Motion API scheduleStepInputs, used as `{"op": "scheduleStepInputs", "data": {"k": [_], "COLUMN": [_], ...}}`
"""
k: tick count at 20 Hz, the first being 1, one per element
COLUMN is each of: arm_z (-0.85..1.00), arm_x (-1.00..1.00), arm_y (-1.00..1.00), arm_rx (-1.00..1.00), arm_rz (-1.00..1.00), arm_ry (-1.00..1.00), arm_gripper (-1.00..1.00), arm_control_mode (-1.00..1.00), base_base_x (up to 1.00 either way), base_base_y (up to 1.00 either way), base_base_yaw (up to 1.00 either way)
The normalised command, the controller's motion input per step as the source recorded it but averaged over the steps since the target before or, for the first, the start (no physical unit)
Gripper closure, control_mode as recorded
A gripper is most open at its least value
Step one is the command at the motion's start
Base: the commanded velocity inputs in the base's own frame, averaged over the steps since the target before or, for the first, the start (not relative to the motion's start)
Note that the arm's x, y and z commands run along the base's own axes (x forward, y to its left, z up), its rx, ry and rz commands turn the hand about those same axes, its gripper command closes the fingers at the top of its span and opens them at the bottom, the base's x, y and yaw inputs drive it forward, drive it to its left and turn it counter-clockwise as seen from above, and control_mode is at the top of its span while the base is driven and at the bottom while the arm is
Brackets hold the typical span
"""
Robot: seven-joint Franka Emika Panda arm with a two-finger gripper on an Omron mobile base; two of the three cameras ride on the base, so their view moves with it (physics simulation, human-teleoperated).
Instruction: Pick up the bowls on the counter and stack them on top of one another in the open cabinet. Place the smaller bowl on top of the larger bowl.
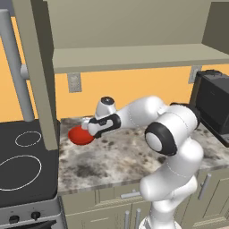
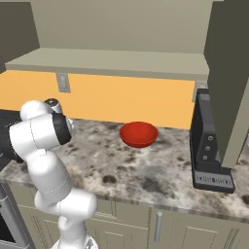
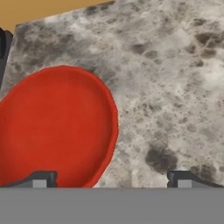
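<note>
The 2-finger gripper (image 3: pixel 111 178) hangs low over the grey-beige speckled granite-look counter (image 3: pixel 175 87) with its fingers spread wide and nothing between them. In the hand view one fingertip (image 3: pixel 41 178) sits over the inside of a plain glossy red round bowl (image 3: pixel 54 127) and the other over bare stone, so the rim runs between them. In the left base view this bowl (image 1: pixel 80 135) lies near the counter's left end, just beside the black stovetop with white rings (image 1: pixel 22 165).

Risks, as I judge them: the glossy curved wall could slip out of a pinch, or tip the bowl if the fingers close off-centre on the rim. A descent too far would press a fingertip onto the counter or push the bowl toward the stovetop.

A second red round bowl (image 2: pixel 139 133) rests mid-counter in the right base view; which of the 2 is wider I cannot tell for certain.

The beige-olive open cabinet's shelf (image 1: pixel 134 58) sits above, and its door panel (image 1: pixel 42 80) hangs just left of the near bowl, a likely obstacle on the lift. A black appliance (image 2: pixel 209 146) stands on the counter's right end, well apart.
</note>
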Motion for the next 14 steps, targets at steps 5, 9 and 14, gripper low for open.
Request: {"op": "scheduleStepInputs", "data": {"k": [5, 9, 14], "arm_z": [-0.20, -0.22, -0.23], "arm_x": [0.18, 0.20, 0.23], "arm_y": [0.02, 0.09, 0.20], "arm_rx": [0.00, 0.00, 0.00], "arm_rz": [0.00, 0.00, 0.00], "arm_ry": [0.00, 0.00, -0.02], "arm_gripper": [-1.00, -1.00, -1.00], "arm_control_mode": [-1.00, -1.00, -1.00], "base_base_x": [0.00, 0.00, 0.00], "base_base_y": [0.00, 0.00, 0.00], "base_base_yaw": [0.00, 0.00, 0.00]}}
